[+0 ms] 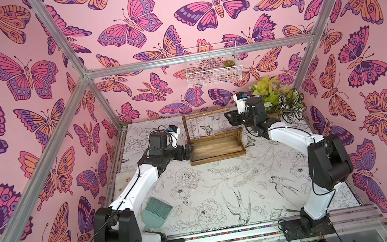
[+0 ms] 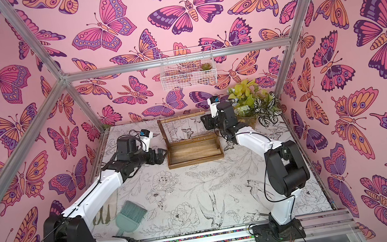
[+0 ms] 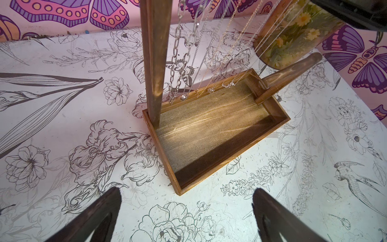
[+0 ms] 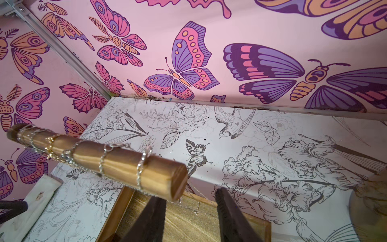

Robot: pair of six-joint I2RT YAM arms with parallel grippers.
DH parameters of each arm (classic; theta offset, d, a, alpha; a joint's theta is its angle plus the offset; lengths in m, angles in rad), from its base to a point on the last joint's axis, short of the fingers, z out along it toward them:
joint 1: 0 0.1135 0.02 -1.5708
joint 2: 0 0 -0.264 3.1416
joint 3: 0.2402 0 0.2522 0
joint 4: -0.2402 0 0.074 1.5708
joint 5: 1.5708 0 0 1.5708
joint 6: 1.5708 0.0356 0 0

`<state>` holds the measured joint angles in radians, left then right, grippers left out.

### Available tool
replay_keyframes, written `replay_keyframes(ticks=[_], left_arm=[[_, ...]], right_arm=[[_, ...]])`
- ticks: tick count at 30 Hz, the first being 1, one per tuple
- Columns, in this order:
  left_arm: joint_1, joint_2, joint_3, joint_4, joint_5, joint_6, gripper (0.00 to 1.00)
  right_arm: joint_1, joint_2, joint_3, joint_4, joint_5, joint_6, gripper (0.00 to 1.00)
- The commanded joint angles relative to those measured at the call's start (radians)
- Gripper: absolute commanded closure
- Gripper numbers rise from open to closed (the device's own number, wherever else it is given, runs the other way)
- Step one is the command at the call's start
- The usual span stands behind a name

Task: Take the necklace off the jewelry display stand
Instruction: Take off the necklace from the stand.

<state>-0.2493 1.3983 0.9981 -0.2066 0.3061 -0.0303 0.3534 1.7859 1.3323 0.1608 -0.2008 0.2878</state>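
The jewelry display stand (image 1: 217, 149) (image 2: 193, 153) stood toward the far edge of the table (image 1: 223, 187), about midway along it, its tray base (image 3: 209, 130) flat on the flower-printed top. Several necklaces (image 4: 140, 167) were looped over the tall crossbar (image 4: 104, 161) and hung down toward the tray, 1 thick-linked chain (image 3: 178, 62) nearest the left post and finer ones beside it. The right gripper (image 1: 229, 118) (image 4: 188, 218) hovered at the right end of the crossbar, its 2 fingers (image 4: 228, 215) partly apart, the bar's end just in front of them, and I could see nothing caught between them. The left gripper (image 1: 188, 151) (image 3: 188, 218) was held well above the table, just beside the left end of the tray, jaws spread wide and empty. A potted plant (image 1: 278, 101) filled the far right corner of the table, a teal brush (image 1: 156, 210) lay near the near left corner, and a white wire basket (image 1: 212, 64) hung on the back wall above.
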Motion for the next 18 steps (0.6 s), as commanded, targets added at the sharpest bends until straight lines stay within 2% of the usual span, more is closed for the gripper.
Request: replay_keyframes(ticks=[1, 9, 11, 16, 18], left_arm=[[-0.002, 0.004, -0.010, 0.012, -0.009, 0.009, 0.00], [-0.002, 0.006, -0.013, 0.013, -0.009, 0.007, 0.00], [-0.002, 0.005, -0.013, 0.012, -0.010, 0.007, 0.00], [-0.002, 0.005, -0.016, 0.013, -0.012, 0.007, 0.00], [-0.002, 0.004, -0.018, 0.014, -0.012, 0.009, 0.00]], right_arm=[[-0.005, 0.005, 0.017, 0.032, -0.013, 0.012, 0.56], [-0.005, 0.006, 0.018, 0.038, -0.020, 0.021, 0.58], [-0.005, 0.005, 0.017, 0.038, -0.020, 0.024, 0.63], [-0.004, 0.005, 0.015, 0.040, -0.026, 0.028, 0.68], [-0.004, 0.004, 0.015, 0.040, -0.026, 0.030, 0.74]])
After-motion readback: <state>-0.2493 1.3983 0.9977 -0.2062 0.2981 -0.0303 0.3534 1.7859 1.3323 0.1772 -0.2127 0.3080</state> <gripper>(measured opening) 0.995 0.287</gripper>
